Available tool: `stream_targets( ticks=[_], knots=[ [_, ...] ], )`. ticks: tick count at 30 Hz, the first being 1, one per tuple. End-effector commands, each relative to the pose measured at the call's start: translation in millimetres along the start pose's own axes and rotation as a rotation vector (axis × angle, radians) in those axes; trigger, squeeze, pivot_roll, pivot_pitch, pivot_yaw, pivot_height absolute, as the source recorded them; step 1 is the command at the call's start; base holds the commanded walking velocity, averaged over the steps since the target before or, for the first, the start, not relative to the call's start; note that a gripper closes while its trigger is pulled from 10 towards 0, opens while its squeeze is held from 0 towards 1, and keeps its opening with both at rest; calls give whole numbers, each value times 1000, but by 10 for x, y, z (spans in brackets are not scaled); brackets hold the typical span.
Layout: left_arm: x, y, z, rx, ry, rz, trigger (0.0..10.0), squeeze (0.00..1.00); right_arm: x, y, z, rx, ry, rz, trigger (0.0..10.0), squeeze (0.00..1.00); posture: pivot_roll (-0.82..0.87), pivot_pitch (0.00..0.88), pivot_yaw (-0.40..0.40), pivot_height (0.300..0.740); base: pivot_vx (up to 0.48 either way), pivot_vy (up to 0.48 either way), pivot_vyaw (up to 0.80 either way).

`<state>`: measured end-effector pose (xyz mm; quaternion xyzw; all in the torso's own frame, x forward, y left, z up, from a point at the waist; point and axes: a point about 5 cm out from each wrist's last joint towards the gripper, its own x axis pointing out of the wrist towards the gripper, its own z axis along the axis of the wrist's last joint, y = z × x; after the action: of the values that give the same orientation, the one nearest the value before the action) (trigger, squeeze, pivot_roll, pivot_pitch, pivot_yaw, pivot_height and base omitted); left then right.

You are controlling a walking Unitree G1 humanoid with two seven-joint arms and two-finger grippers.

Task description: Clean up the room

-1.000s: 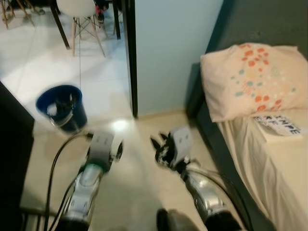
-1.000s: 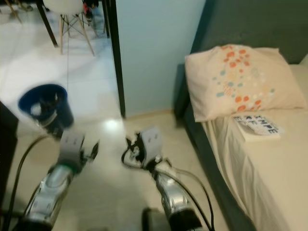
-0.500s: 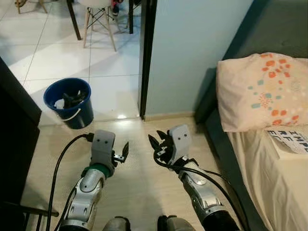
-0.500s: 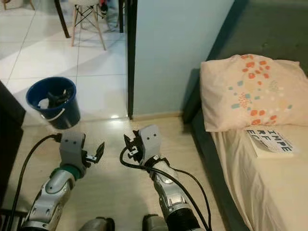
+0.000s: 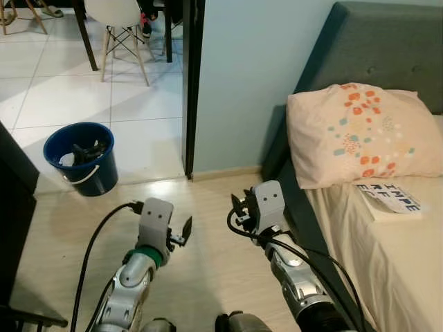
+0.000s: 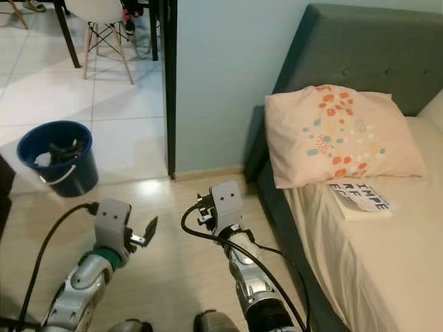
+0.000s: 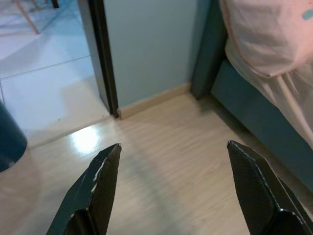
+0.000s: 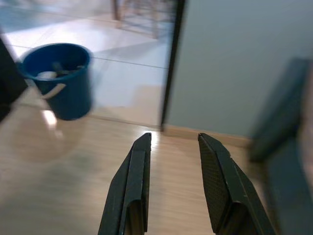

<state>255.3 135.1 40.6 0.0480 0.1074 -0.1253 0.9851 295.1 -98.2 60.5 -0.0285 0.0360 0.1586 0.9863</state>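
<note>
Beside the bed, over the pale wooden floor [image 5: 208, 270], both arms are hanging forward at low height with nothing in either tool. The left tool [image 7: 173, 183] is holding its two black fingers spread wide, bare floor showing between them; the right tool [image 8: 171, 181] is holding its fingers apart by a narrower gap, also with nothing between them. Both look carried at the ready while the robot is facing the room, not reaching for anything.

On the right, a book [image 5: 392, 199] with large black lettering on its cover is lying flat on the cream sheet of the bed [image 5: 387, 270], just near of a peach pillow [image 5: 363, 131] that is leaning against the grey headboard. The book appears to be the loose thing here that tidying would concern, though that is a judgement. On the far left, past the dark door frame, a blue bucket [image 5: 79, 158] is standing on the white tiles with dark items and something white inside, likely serving as the collecting bin. A white chair [image 5: 118, 28] is standing farther off.
</note>
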Motion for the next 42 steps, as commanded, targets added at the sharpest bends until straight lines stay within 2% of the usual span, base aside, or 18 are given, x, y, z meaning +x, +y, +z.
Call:
stream_targets(
  ticks=[1,2,3,4,5,7,8,12,17,21,24,30,31,32,35,39,40,42],
  knots=[
    [-26,-26,-76,21,22,-14,10000,0,-19,-65,-35,-5,16,-36,10000,0,-100,0,-62,740,0,0,0],
    [-48,23,-148,55,36,10,10000,0,-46,-198,-7,-9,2,-89,10000,0,-118,0,-53,740,0,0,0],
    [-58,180,-186,60,46,88,10000,0,-121,-559,29,-37,-3,-188,10000,0,-129,0,-44,740,0,0,0],
    [-58,180,-186,60,46,88,10000,0,-121,-559,29,-37,-3,-188,10000,0,-129,0,-44,740,0,0,0],
    [-52,227,-178,50,46,113,10000,0,-146,-677,48,-45,-8,-218,10000,0,-134,0,-39,740,0,0,0],
    [-43,256,-163,43,43,127,10000,0,-157,-739,65,-50,-14,-232,10000,0,-134,0,-39,740,0,0,0],
    [-29,284,-149,36,41,139,10000,0,-162,-768,72,-56,-19,-241,10000,0,-155,0,-14,740,0,0,0],
    [2,326,-135,34,29,147,10000,0,-176,-773,39,-60,-19,-254,10000,0,-187,0,19,740,0,0,0],
    [82,382,-17,73,-22,140,10000,0,-165,-745,21,-59,-30,-261,10000,0,-210,0,47,740,0,0,0],
    [164,548,121,120,-55,160,10000,0,-93,-722,81,-44,-46,-283,10000,0,-192,0,66,740,0,0,0],
    [161,579,125,137,-54,161,10000,0,-73,-705,117,-31,-63,-284,10000,0,-190,0,57,740,0,0,0],
    [177,514,77,133,-34,164,10000,0,-78,-758,161,-16,-79,-303,10000,0,-174,0,79,740,0,0,0],
    [232,423,100,137,-43,138,10000,0,-82,-812,171,-5,-83,-319,10000,0,-153,0,88,740,0,0,0],
    [232,423,100,137,-43,138,10000,0,-82,-812,171,-5,-83,-319,10000,0,-153,0,88,740,0,0,0],
    [462,193,365,116,-119,84,10000,0,-64,-908,204,-34,-80,-262,10000,0,-125,0,72,740,0,0,0],
    [509,274,497,112,-156,111,10000,0,-26,-851,229,-39,-76,-205,10000,0,-109,0,44,740,0,0,0],
    [476,366,472,105,-151,153,10000,0,-8,-797,215,-43,-68,-176,10000,0,-87,0,34,740,0,0,0],
    [459,394,455,102,-146,165,10000,0,-3,-779,211,-40,-68,-170,10000,0,-87,0,34,740,0,0,0]
  ],
)
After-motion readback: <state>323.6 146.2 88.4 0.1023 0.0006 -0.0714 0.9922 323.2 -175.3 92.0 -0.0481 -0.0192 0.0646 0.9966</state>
